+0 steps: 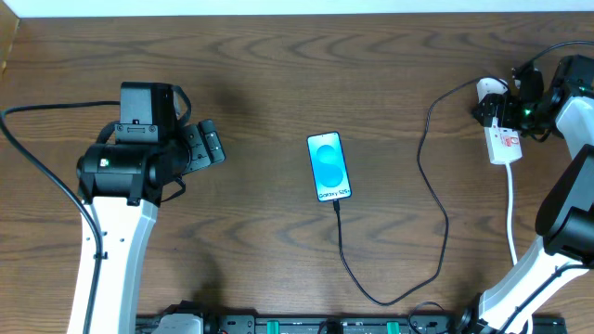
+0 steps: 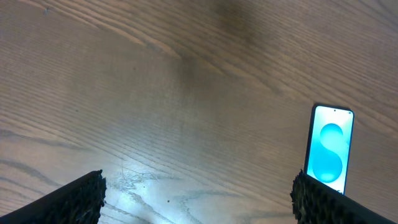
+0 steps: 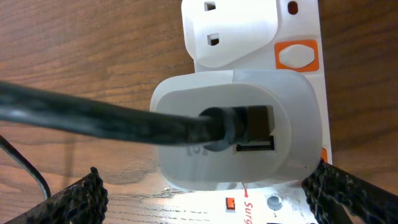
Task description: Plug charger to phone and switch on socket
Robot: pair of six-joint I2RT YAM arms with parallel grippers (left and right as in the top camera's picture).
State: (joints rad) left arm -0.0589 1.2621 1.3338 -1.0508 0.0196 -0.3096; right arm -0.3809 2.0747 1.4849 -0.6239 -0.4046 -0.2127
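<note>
Phone (image 1: 329, 167) lies face up at the centre of the tabletop (image 1: 241, 74). Its lower edge meets the tip of the charger (image 1: 436, 213), whose thin black cable loops toward the bottom of the frame and climbs to the socket (image 1: 504, 144) at upper right. The connection appears made, and slack in the cable leaves both ends unstrained. Right fingers (image 3: 81, 196) stand spread wide, gripping nothing, either side of the white adapter (image 3: 236, 124) seated in the socket. They are placed around the adapter itself, with an orange switch (image 3: 297, 55) just beside it, judged the step not yet done. Left fingers (image 2: 74, 199), likewise open and empty, hover over bare wood at left, well apart from the phone and out of the way.
</note>
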